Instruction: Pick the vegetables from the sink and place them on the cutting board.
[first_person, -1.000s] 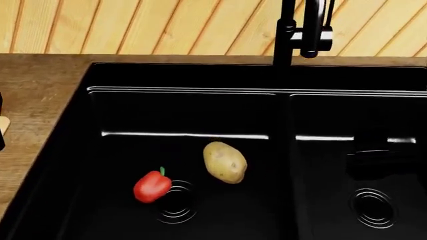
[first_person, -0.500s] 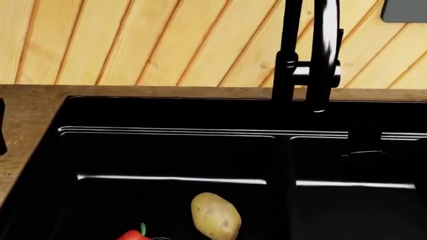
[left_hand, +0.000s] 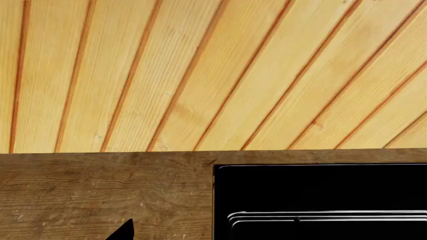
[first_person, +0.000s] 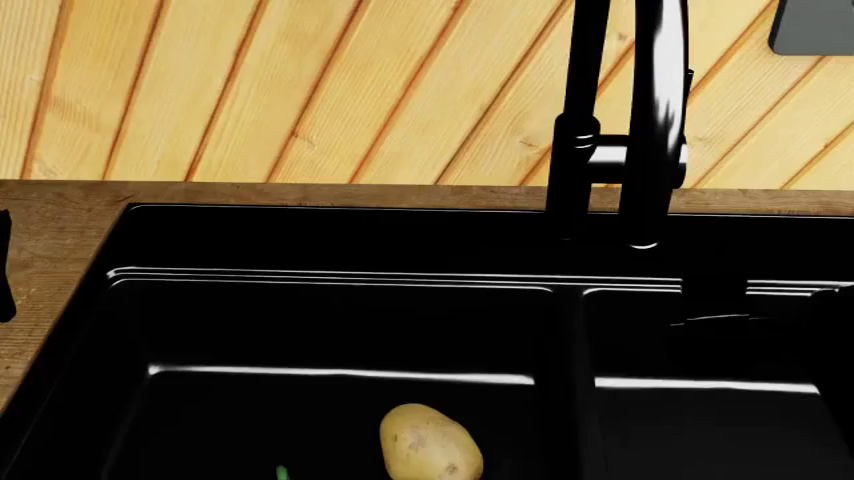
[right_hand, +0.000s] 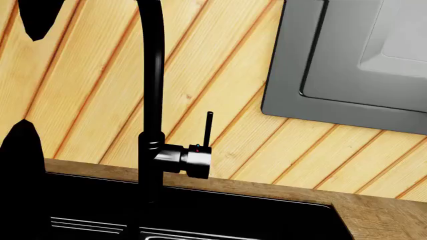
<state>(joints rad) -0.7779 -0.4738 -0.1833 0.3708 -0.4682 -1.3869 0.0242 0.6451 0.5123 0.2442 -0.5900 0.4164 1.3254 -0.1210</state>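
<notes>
The tan speckled potato lies on the floor of the left basin of the black sink, at the bottom edge of the head view. Of the red bell pepper only the green stem tip shows, left of the potato. The cutting board is out of view. One black fingertip of my left gripper shows over the brown countertop, beside the sink's corner. A dark shape over the right basin may be my right gripper; black on black hides its jaws. Neither gripper is near the vegetables.
The tall black faucet stands behind the divider between the basins, and shows with its lever in the right wrist view. A grey panel hangs on the plank wall. A dark object is at the left edge.
The head view has tilted up: the wall and faucet fill more of it. The potato and pepper slid to the bottom edge, the pepper almost out. Neither vegetable moved in the basin.
</notes>
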